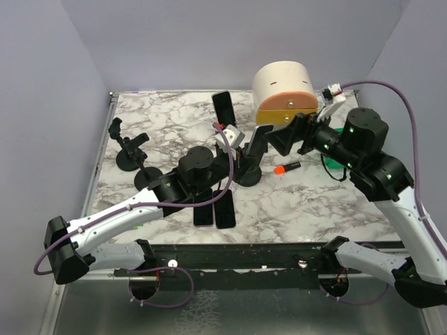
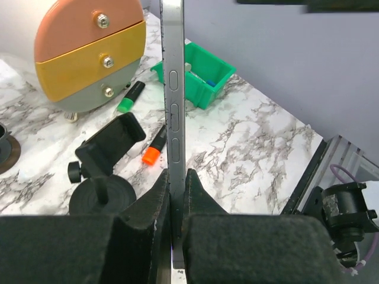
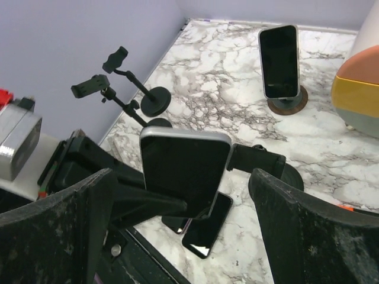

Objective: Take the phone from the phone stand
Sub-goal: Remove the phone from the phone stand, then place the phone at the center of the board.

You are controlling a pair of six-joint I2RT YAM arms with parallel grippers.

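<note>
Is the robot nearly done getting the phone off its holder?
Nearly. The left gripper is shut on the silver-edged black phone, and the black clamp stand beside it looks empty. The right gripper is open just short of it. Two dark phones already lie flat on the marble table. What's left: setting this phone down.

Upright phone (image 2: 173, 106) just beside black stand (image 2: 105, 155)
</note>
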